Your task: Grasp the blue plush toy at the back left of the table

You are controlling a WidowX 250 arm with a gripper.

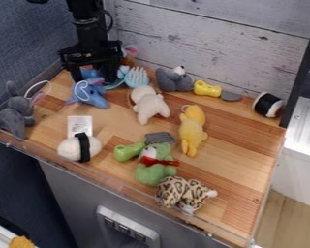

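arm (88,29): upright, upper left | end effector (93,77): downward, spread, by blue plush (90,94)

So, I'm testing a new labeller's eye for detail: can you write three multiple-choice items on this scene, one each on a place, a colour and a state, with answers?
1. Which thing is the gripper nearest?
A) the leopard-print plush
B) the blue plush toy
C) the yellow plush toy

2. What colour is the ribbon on the green plush bear?
A) red
B) white
C) purple

3. How does the black band sit with the white rounded toy?
A) apart, on the far side of the table
B) draped over the green bear instead
C) around the toy

Answers:
1. B: the gripper is at the blue toy, at the upper left.
2. A: the ribbon at the bear's neck is red.
3. C: the band crosses the toy's body.
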